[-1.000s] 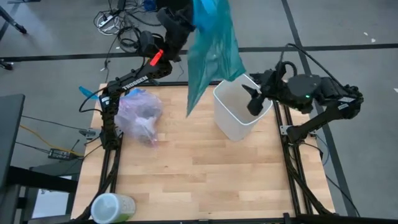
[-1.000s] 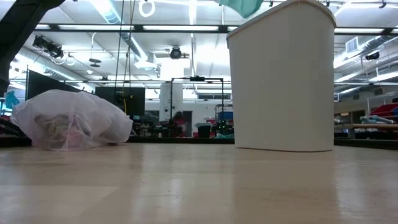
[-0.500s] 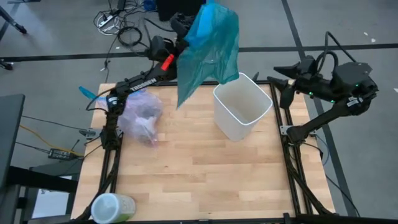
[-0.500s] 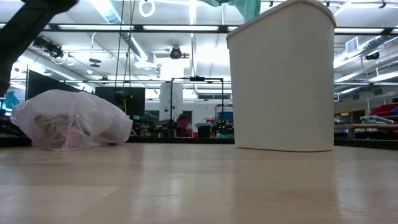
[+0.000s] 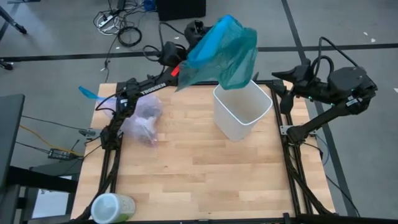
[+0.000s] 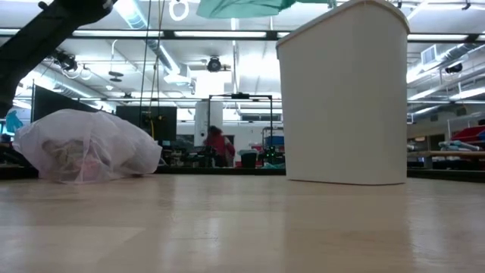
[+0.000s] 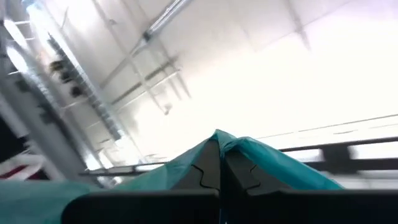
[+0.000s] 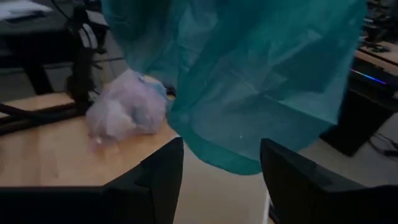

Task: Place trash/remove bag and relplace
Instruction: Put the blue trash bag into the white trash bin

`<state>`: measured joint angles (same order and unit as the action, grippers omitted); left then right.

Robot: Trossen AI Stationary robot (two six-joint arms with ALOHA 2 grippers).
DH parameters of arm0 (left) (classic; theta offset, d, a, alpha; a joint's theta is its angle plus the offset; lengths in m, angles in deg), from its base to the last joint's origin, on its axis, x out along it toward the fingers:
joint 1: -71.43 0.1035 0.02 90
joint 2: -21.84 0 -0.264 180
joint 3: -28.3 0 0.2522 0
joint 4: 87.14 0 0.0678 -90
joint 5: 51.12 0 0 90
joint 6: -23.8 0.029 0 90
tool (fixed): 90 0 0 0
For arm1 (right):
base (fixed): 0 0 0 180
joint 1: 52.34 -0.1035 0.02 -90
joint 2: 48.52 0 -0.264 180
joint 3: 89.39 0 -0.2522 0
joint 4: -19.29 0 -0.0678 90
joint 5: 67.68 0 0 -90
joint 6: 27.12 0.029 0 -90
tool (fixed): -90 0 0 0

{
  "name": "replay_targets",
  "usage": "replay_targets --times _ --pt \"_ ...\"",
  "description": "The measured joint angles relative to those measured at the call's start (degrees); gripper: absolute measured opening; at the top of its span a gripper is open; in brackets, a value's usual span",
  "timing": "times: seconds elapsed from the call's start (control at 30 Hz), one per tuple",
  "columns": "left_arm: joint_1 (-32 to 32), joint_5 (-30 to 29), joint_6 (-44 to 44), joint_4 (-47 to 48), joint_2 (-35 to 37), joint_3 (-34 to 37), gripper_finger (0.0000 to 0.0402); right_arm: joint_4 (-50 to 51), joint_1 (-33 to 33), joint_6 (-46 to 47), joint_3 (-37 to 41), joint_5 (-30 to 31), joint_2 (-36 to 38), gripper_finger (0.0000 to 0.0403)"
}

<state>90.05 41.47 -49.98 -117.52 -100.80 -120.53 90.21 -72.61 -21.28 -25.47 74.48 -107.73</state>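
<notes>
A teal-green plastic bag (image 5: 222, 55) hangs high over the table's far edge, above the far rim of the white bin (image 5: 242, 109), with my left gripper (image 7: 221, 171) shut on it. Its lower edge (image 6: 244, 7) shows at the top of the low view. The pale pink bag (image 5: 143, 117), knotted shut with the trash inside, lies on its side on the table's left. My right gripper (image 8: 221, 177) stands open off the table's far right corner (image 5: 287, 78), facing the teal bag (image 8: 249, 81) and touching nothing. My left gripper pinches a bunched fold of the teal bag's plastic (image 7: 252, 158) between its two shut fingers, which point slanting upward. The plastic drapes over both fingers and falls away behind them. The bag hangs slack, clear of the table and of the bin.
The bin stands upright on the table's far right (image 6: 345, 91). A whitish tub with a pale lid (image 5: 112, 208) stands at the near left corner. Bare wood spans the table's middle and near side (image 5: 205, 174). People move far back in the room.
My right gripper has drawn back from the bin's rim toward the table's right edge, staying open. My left gripper has come toward the bin and rolled; the teal bag, which hung long and narrow, now swings up and spreads wider over the bin's far rim.
</notes>
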Motion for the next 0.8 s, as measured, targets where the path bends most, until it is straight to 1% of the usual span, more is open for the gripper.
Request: replay_targets --times 0.1,0.17,0.23,0.3,0.37,0.4,0.53,0.63,0.73,0.8 --pt "-0.3 -1.0 0.0 -2.8 0.2 0.0 0.0002 -1.6 0.0 -0.4 -0.1 -0.4 -1.7 0.0202" --pt "-0.8 -2.1 -0.4 -4.8 0.3 0.0 0.0003 -1.2 0.0 -3.2 -0.1 1.3 -4.1 0.0207" --pt "-1.6 -1.7 -1.1 -6.9 0.7 0.0 0.0003 -0.6 0.7 -8.4 -0.1 4.8 -6.9 0.0211" --pt "-2.1 -0.5 -1.6 -9.2 1.2 0.0 0.0004 -0.8 2.0 -13.9 0.2 9.7 -9.4 0.0217" --pt "-2.0 0.2 -1.5 -10.9 1.6 0.0 0.0004 -3.0 3.5 -15.8 0.2 13.4 -9.9 0.0224" --pt "-1.9 0.4 -1.4 -10.6 2.2 0.0 0.0004 -4.0 4.2 -15.7 0.0 13.6 -9.8 0.0227" --pt "-1.8 0.5 0.1 -10.3 3.1 0.0 0.0004 -10.6 6.4 -15.2 -0.1 7.1 -9.9 0.0244" --pt "-2.0 0.5 1.7 -10.4 3.1 0.0 0.0004 -11.5 7.2 -15.9 0.0 4.0 -10.9 0.0258" --pt "-2.1 0.6 1.4 -10.3 3.1 0.0 0.0005 -12.4 7.5 -15.9 0.0 1.6 -11.5 0.0272" --pt "-2.2 0.7 1.3 -10.4 3.1 0.0 0.0005 -12.9 7.7 -15.7 0.0 1.2 -12.2 0.0281"
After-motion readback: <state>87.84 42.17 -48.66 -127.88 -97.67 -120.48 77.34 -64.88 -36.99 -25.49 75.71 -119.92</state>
